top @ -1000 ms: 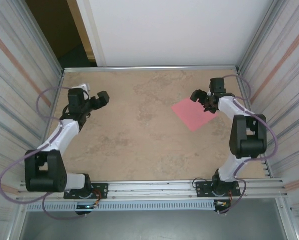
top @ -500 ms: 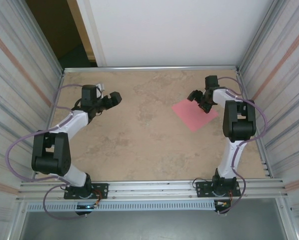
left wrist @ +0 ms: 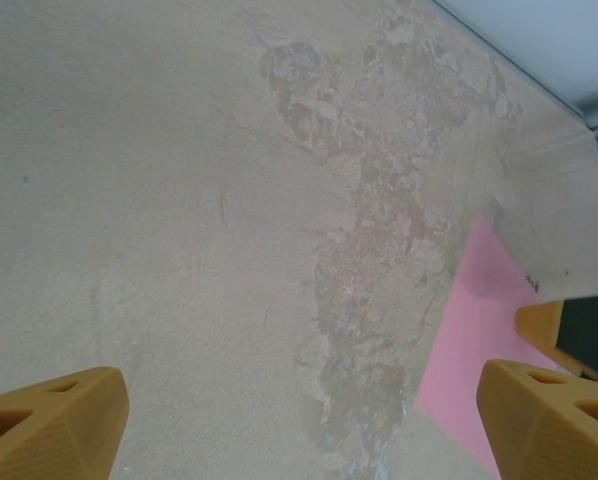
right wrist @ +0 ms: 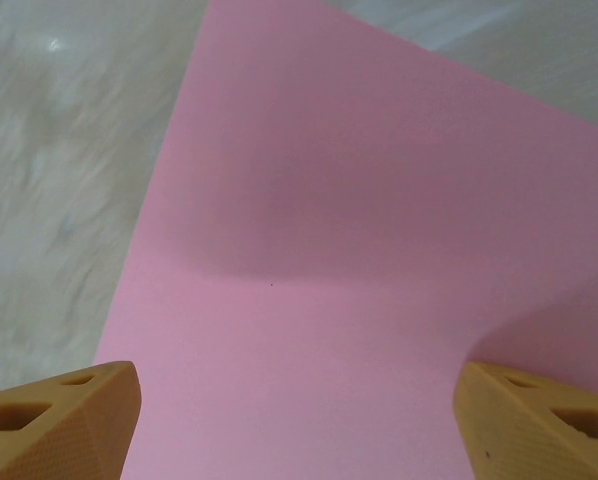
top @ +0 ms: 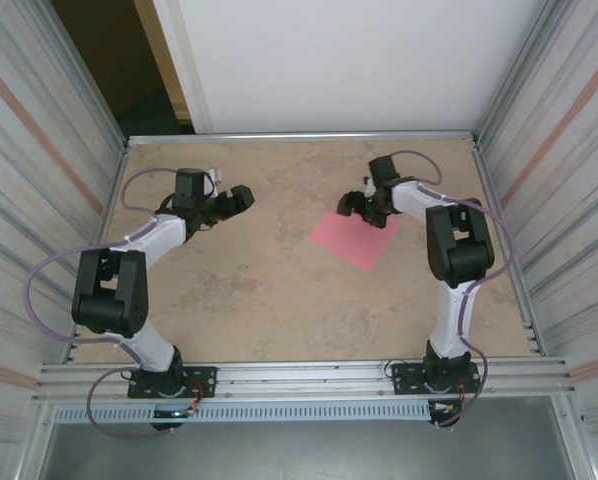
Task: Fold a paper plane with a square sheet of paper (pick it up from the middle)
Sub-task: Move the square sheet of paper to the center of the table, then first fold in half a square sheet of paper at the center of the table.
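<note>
The square sheet of paper (top: 354,240) is pink-red and lies flat and uncreased on the table, right of centre; it has no plane shape. My right gripper (top: 362,205) is over the sheet's far corner, open. In the right wrist view the sheet (right wrist: 359,260) spreads under the right gripper (right wrist: 299,415), whose orange fingertips (right wrist: 59,415) stand wide apart low over it. My left gripper (top: 241,198) is open over bare table, to the left of the sheet. In the left wrist view the left gripper (left wrist: 299,415) has nothing between its fingers, and the sheet's edge (left wrist: 469,330) is at the right.
The mottled beige table (top: 259,290) is fenced by a metal rail at the back (top: 299,136) and ribbed walls at both sides. An orange finger of the right gripper (left wrist: 544,330) shows beyond the sheet in the left wrist view.
The right gripper has swung left toward the table's centre and the sheet has shifted left with it. The left gripper has moved right toward the middle.
</note>
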Controlling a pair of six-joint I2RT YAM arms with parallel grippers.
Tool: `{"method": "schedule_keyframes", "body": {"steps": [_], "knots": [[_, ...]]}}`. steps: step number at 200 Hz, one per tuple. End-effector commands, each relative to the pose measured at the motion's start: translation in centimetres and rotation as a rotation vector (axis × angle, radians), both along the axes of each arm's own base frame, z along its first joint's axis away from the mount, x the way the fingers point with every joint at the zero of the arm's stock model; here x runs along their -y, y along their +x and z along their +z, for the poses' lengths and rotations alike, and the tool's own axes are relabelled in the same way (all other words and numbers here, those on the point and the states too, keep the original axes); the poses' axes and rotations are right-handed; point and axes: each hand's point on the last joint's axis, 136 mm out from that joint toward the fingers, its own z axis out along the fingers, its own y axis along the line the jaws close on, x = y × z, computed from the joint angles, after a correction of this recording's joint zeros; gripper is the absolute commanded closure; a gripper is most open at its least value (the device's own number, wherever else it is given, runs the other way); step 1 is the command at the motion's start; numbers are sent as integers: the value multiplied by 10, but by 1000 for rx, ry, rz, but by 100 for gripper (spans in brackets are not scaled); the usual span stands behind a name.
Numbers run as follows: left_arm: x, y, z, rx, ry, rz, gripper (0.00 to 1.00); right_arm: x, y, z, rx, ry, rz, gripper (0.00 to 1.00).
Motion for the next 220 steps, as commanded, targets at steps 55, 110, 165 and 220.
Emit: {"method": "schedule_keyframes", "body": {"steps": [55, 110, 165, 220], "knots": [[27, -5, -4, -66, -85, -43, 19, -94, -105, 12, -103, 99, 346, 34], [80, -56, -18, -240, -68, -178, 22, -48, -113, 38, -66, 181, -61, 34], [132, -113, -36, -377, 47, -335, 23, -15, -133, 18, -176, 205, -218, 44], [165, -119, -55, -455, 69, -397, 23, -18, -133, 9, -195, 198, -206, 55]]}}
